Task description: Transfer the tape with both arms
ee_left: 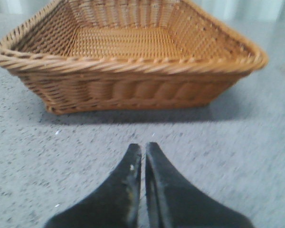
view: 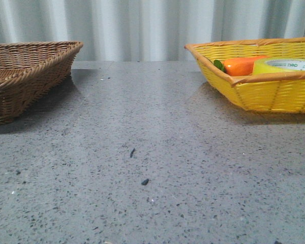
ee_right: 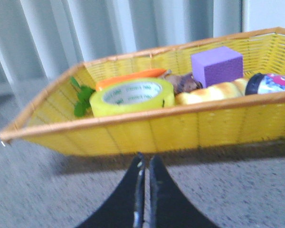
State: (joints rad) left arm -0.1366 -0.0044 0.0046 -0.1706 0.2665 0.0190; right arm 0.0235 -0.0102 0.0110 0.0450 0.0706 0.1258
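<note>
Tape waits in the yellow basket, both hands pressed together.
The tape [ee_right: 133, 97] lies flat in the yellow basket [ee_right: 147, 126] beside the carrot [view: 244, 65]; left hand [ee_left: 143, 154] faces the brown basket [ee_left: 133, 90], right hand [ee_right: 146, 164] the yellow one, over the surface [view: 152, 168].

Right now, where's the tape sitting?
The tape lies in the yellow basket on the table's right in the front view, next to the orange carrot toy. Neither gripper touches it.
</note>
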